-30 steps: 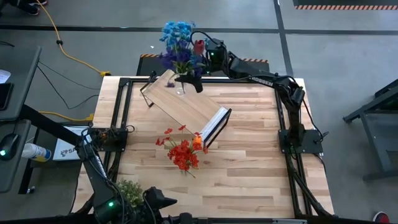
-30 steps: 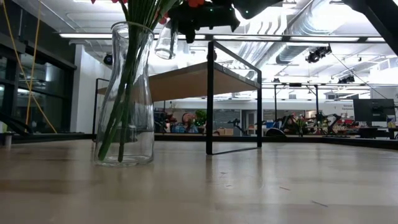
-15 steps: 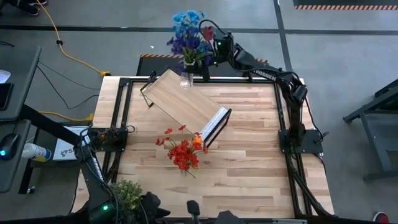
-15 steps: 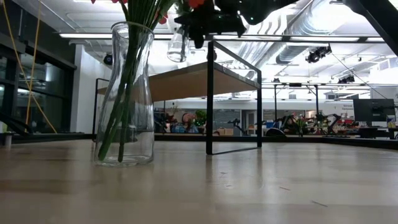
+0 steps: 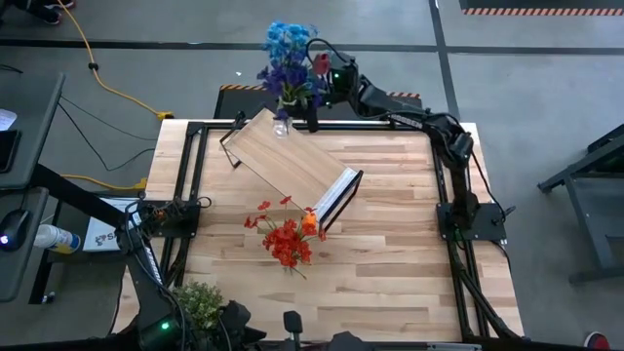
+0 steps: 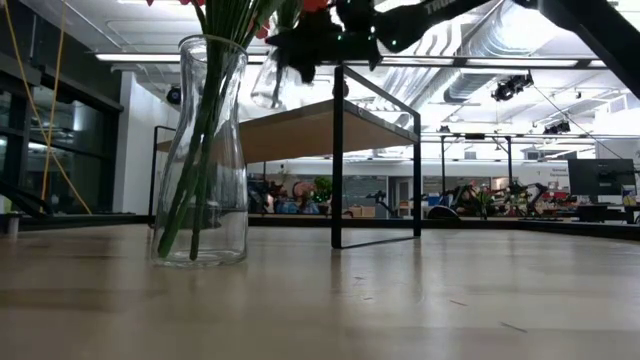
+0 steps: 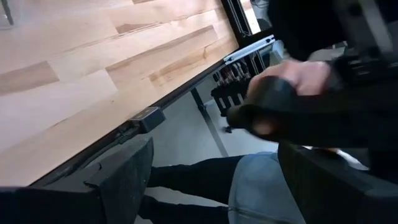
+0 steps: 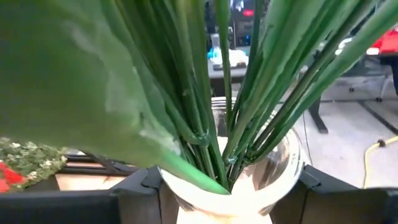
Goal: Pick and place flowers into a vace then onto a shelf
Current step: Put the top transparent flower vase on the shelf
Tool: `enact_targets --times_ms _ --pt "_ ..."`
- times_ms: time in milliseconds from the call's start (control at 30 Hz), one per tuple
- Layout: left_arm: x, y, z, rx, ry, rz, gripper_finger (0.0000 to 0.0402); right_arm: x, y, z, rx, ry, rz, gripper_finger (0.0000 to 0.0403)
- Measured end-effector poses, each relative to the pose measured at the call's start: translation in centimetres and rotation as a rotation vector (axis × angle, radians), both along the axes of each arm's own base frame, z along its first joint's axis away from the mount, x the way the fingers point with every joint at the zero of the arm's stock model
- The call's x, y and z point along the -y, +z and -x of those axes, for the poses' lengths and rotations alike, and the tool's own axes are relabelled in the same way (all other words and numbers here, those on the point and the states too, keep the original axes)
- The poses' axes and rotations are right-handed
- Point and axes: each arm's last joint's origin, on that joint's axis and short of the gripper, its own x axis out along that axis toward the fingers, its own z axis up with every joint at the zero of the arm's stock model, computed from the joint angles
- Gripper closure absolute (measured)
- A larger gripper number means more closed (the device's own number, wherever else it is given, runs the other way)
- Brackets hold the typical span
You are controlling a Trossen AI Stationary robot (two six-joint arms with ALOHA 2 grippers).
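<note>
My right gripper (image 5: 310, 107) reaches to the table's far edge, shut on a clear glass vase (image 5: 282, 125) of blue and purple flowers (image 5: 287, 57). This vase (image 6: 270, 80) hangs tilted just over the shelf's far corner. The shelf (image 5: 292, 166), a light wood board on a black frame, stands slantwise mid-table. A second glass vase (image 6: 203, 150) with red and orange flowers (image 5: 286, 242) stands on its base nearer me. My left gripper (image 7: 211, 162) is open past the near edge, touching nothing. My right gripper holds the vase by its upper glass wall (image 8: 180, 199), pinched between the two fingers (image 8: 140, 190), which come level from the table's right side. The vase is lifted and tilted. Green stems (image 8: 217, 93) rise from its mouth.
A bushy pale-green leafy clump (image 5: 200, 302) sits at the near left corner by my left arm. A person's hand (image 7: 283, 93) and legs show beyond the near edge in the left wrist view. Bare planks (image 5: 390, 253) lie to the right of the shelf.
My right gripper has carried the vase of blue flowers off the shelf's far corner toward the table's far edge, then swung it slightly back left. The vase stays lifted and tilted. My left gripper has drawn back a little past the near edge and turned.
</note>
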Motion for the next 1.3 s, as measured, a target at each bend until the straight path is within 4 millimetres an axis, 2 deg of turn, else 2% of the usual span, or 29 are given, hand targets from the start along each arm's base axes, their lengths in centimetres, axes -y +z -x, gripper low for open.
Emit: enact_targets --times_ms 100,300,733,1100,1300 --pt "0.0 0.0 0.0 0.0 0.001 0.0 0.0025 0.2 -0.9 -0.5 -0.016 0.003 -0.017 0.0237" --pt "-0.2 -0.2 0.1 -0.011 0.024 0.003 0.0025 0.4 -1.5 -0.9 -0.005 0.024 -0.032 0.0237" --pt "-0.7 -0.6 1.2 -0.018 0.096 -0.066 0.0025 0.4 -0.8 -0.9 0.058 0.028 0.013 0.0237" --pt "-1.4 -1.0 1.6 -0.082 0.088 -0.157 0.0025 0.5 -0.6 -1.2 0.104 -0.014 -0.054 0.0237" --pt "-1.6 -1.2 1.8 -0.106 0.084 -0.183 0.0025 -0.4 -0.1 -1.7 0.149 -0.018 -0.053 0.0237"
